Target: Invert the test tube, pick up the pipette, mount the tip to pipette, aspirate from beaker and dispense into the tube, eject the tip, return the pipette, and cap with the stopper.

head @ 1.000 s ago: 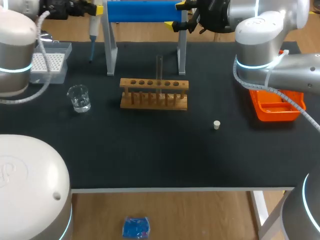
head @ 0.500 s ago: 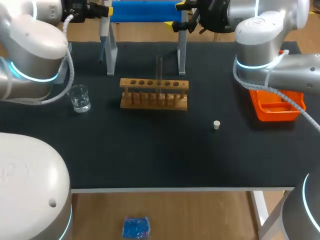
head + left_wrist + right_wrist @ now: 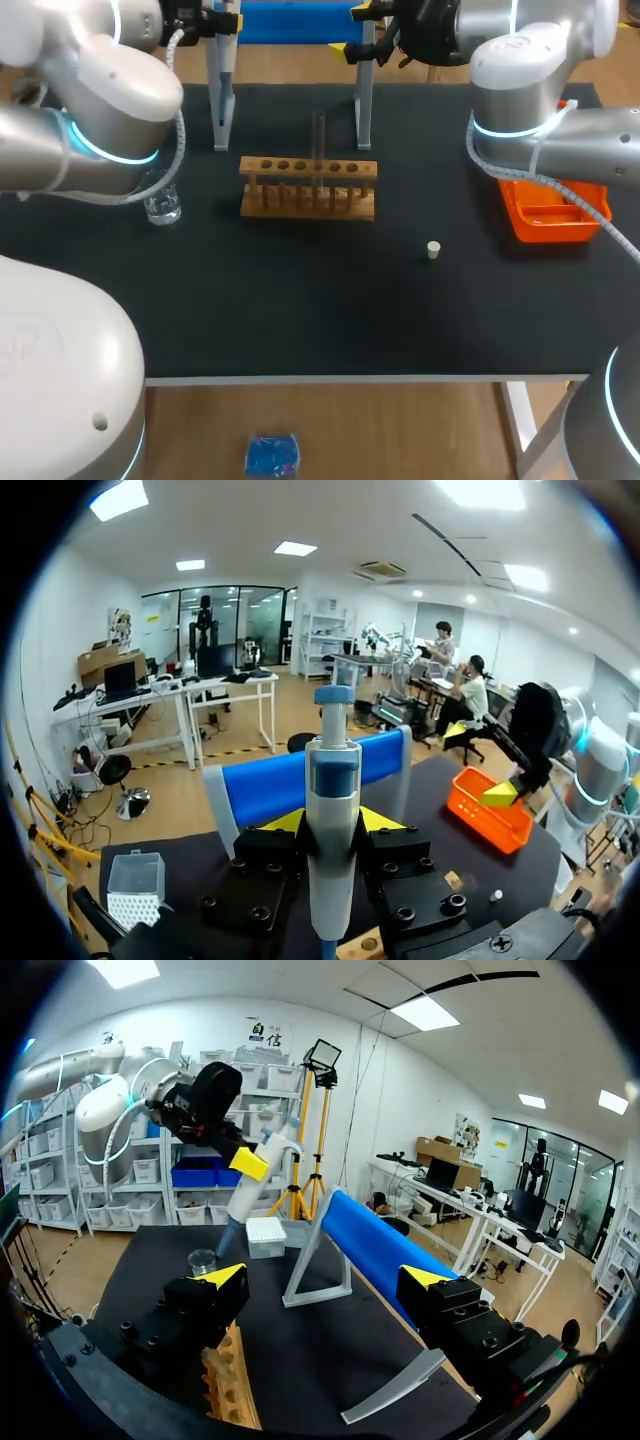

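**Item 1.** My left end effector [image 3: 330, 822] is clamped from both sides on the white-and-blue plastic pipette [image 3: 331, 880]. The pipette is held upright, plunger end up and nozzle down, I judge so it can be put back. It hangs over the far left of the black surface [image 3: 320, 310], beside the blue roller on its grey stand [image 3: 290, 20].

**Item 2.** The clear plastic tip box [image 3: 134, 885] sits on the surface, lower than the pipette, off to its side and apart from it. By my reckoning, returning the pipette is the step in hand.

**Item 3.** The clear glass beaker [image 3: 203, 1258] stands near the tip box, placed for the draw.

**Item 4.** The clear glass test tube [image 3: 320, 135] stands upright in the wooden rack [image 3: 308, 187] mid-surface.

**Item 5.** The small white stopper [image 3: 433, 250] lies loose between the rack and the orange tray [image 3: 516, 218].

**Item 6.** My right end effector [image 3: 324, 1278] has its fingers apart and is empty. It is parked at the far edge by the stand, away from the tip box and beaker.
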Tool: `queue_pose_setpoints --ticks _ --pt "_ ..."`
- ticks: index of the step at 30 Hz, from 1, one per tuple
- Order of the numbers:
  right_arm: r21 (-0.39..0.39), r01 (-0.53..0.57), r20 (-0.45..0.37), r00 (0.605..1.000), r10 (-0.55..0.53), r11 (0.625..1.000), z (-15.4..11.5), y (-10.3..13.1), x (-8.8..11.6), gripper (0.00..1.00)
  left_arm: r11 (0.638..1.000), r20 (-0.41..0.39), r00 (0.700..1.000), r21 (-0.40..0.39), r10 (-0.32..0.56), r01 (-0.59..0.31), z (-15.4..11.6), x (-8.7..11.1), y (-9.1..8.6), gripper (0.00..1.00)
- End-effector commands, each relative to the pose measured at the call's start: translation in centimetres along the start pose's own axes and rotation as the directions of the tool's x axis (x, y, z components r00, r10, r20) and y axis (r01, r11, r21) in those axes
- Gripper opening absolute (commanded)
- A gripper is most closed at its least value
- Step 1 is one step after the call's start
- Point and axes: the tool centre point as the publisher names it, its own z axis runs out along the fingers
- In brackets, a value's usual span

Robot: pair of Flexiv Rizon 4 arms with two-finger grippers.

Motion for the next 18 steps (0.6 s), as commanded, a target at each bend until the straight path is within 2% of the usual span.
queue_pose_setpoints --ticks 1,9,18 --pt "0.004 0.000 -0.005 1.000 0.000 1.000 -0.1 0.1 -0.1 1.00 1.000 0.054 0.999 0.000 -0.010 0.010 1.5 0.2 0.1 0.00" --pt "0.004 0.000 -0.005 1.000 0.000 1.000 -0.1 0.1 -0.1 1.00 0.999 0.125 0.991 -0.011 -0.037 0.039 3.0 -1.0 0.3 0.00" --pt "0.004 0.000 -0.005 1.000 0.000 1.000 -0.1 0.1 -0.1 1.00 0.998 0.211 0.977 -0.026 -0.043 0.050 4.9 -3.4 -0.9 0.00"
